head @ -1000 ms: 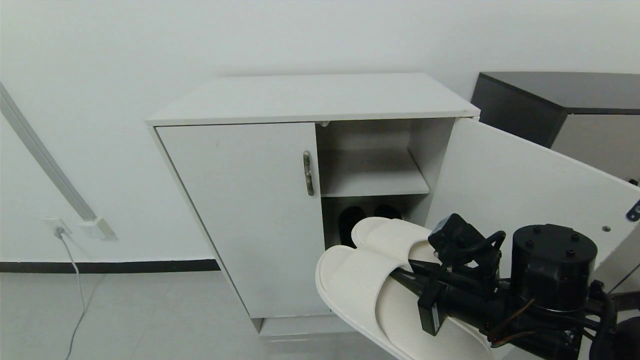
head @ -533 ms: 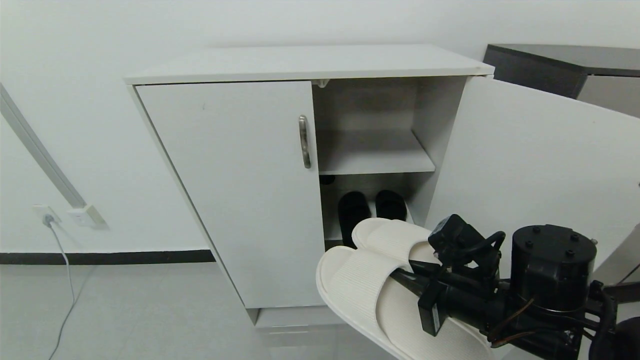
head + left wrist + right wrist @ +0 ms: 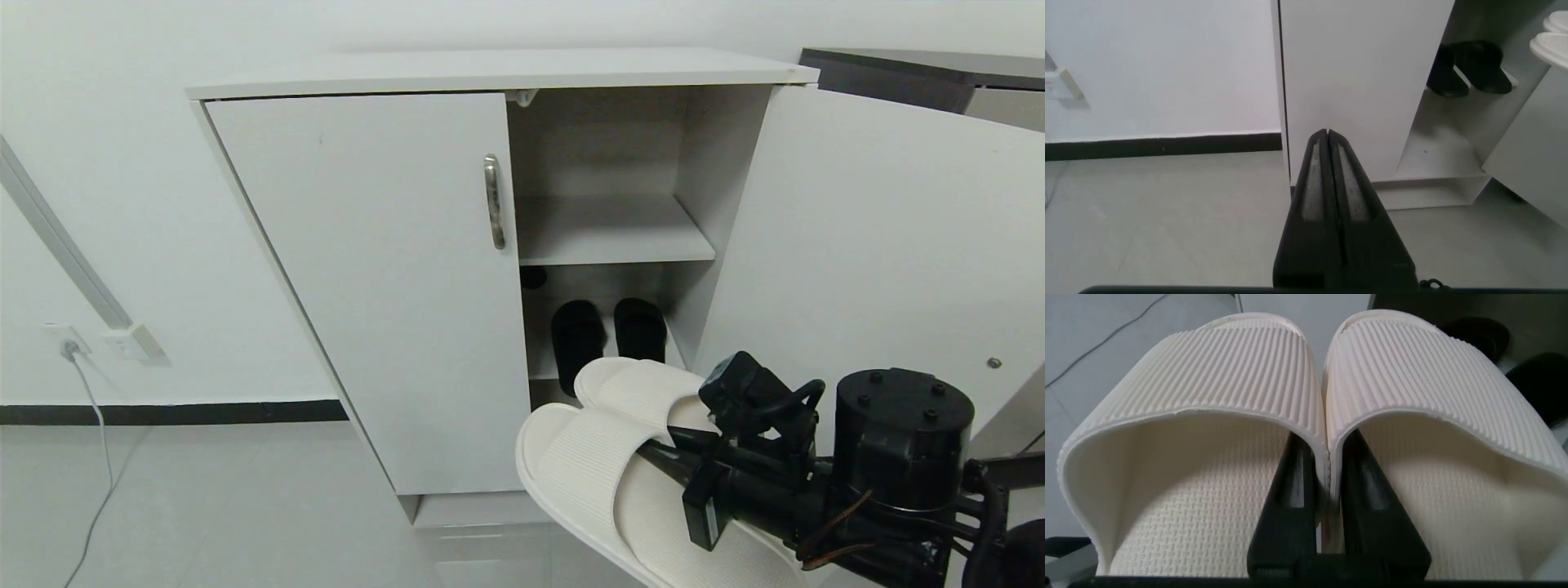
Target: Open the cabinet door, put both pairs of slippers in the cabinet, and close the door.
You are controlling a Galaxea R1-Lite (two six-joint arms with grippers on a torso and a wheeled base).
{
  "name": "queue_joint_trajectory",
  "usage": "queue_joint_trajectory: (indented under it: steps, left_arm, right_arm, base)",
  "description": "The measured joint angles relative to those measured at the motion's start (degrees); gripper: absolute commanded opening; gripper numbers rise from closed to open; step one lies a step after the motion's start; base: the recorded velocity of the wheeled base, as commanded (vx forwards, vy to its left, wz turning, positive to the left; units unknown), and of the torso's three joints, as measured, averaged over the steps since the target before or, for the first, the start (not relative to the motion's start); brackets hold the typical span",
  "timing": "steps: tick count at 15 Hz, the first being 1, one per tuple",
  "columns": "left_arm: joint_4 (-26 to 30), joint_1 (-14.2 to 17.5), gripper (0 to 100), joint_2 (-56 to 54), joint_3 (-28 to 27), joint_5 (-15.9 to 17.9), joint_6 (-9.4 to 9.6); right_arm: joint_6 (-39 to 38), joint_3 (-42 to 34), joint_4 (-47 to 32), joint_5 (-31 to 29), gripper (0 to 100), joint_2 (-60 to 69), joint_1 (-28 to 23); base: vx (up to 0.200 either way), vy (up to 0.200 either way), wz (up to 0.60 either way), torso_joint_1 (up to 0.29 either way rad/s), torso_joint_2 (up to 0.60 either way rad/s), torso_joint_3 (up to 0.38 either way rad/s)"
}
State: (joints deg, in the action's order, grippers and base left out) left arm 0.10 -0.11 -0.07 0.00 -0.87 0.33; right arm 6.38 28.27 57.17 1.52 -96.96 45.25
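Note:
In the head view a white cabinet (image 3: 490,73) stands with its right door (image 3: 865,229) swung open and its left door (image 3: 375,286) closed. A pair of black slippers (image 3: 608,331) lies side by side on the lower shelf inside, and it is also in the left wrist view (image 3: 1470,67). My right gripper (image 3: 661,453) is shut on a pair of cream slippers (image 3: 604,457), pinching their inner sides together (image 3: 1323,469), toes toward the opening. In the left wrist view my left gripper (image 3: 1328,135) hangs shut and empty over the floor before the closed door.
The upper shelf (image 3: 612,233) is bare. A dark cabinet (image 3: 922,69) stands behind the open door at the right. A wall socket with a cable (image 3: 69,347) and a slanted conduit (image 3: 57,245) are on the left wall. Grey floor tiles (image 3: 204,506) lie open to the left.
The whole head picture has shifted: the cabinet sits higher and larger, so the camera moved. The black slippers show more fully. The right gripper keeps its hold on the cream slippers.

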Motion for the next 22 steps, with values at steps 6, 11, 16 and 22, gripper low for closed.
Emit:
queue_joint_trajectory:
  steps: [6,11,16,22]
  left_arm:
    - [0.0,0.04,0,0.0,0.0,0.0,-0.04]
    - [0.0,0.01,0,0.0,0.0,0.0,-0.04]
    - [0.0,0.01,0,0.0,0.0,0.0,-0.06]
    - [0.0,0.01,0,0.0,0.0,0.0,-0.04]
  right_arm:
    - [0.05,0.17,4.66,-1.57,0,-2.57,1.02]
    - [-4.92,10.23,5.56,-29.75,0,-9.96,5.73]
    - [-12.56,28.62,-13.32,-47.36,0,-15.38,8.16]
    - [-13.62,43.97,-28.71,-52.37,0,-13.98,7.3]
  base:
    - [0.0,0.0,0.0,0.0,0.0,0.0]
    - [0.0,0.0,0.0,0.0,0.0,0.0]
    - [0.0,0.0,0.0,0.0,0.0,0.0]
    - [0.0,0.0,0.0,0.0,0.0,0.0]
